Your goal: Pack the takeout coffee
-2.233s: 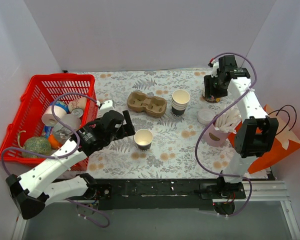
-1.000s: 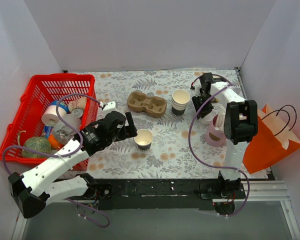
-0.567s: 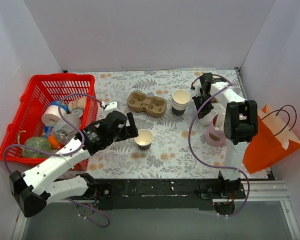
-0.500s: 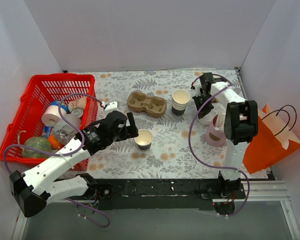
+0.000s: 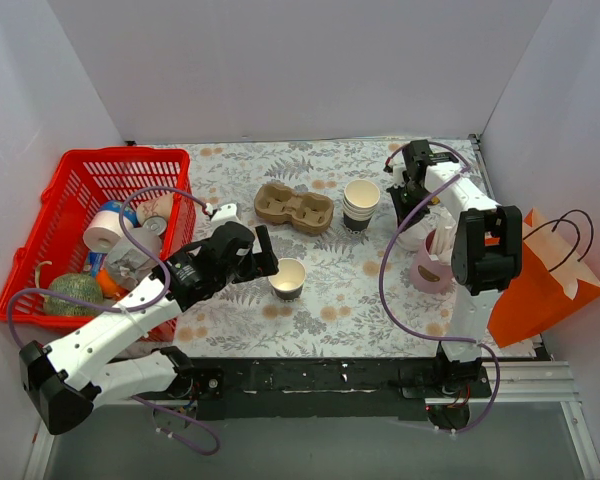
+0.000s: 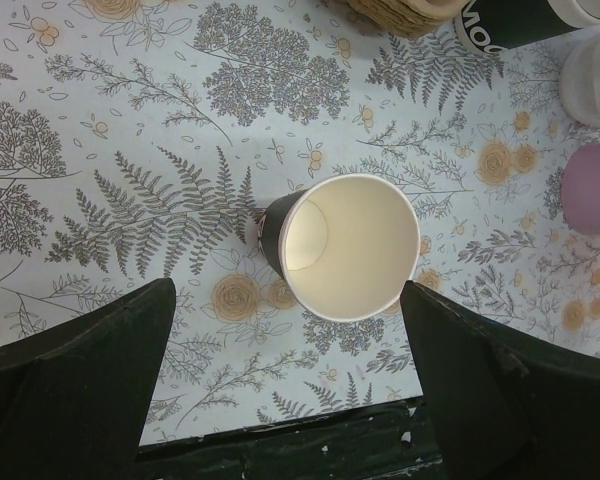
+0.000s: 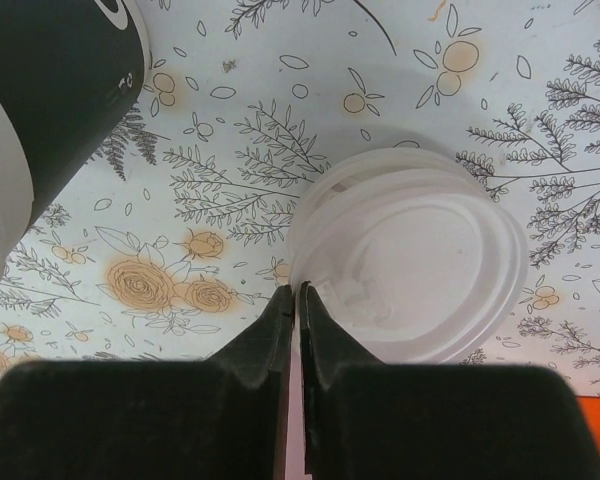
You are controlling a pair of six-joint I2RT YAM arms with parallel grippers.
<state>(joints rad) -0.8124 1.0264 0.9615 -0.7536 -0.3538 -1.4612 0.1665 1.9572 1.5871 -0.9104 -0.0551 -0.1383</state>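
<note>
A lidless cream paper cup with a dark wall stands upright mid-table. My left gripper hovers over it, open wide. In the left wrist view the cup sits between the two spread fingers without touching them. At the right rear lies a round white plastic lid. My right gripper is down at it. The right wrist view shows the gripper shut on the near rim of the lid.
A stack of lidless cups stands just left of the lid, its dark wall close to my right fingers. A cardboard cup carrier lies behind the open cup. A pink cup, an orange bag and a red basket flank the table.
My right arm came down from the back corner to the lid, and its jaws closed on the lid's rim. My left gripper edged a little closer to the open cup.
</note>
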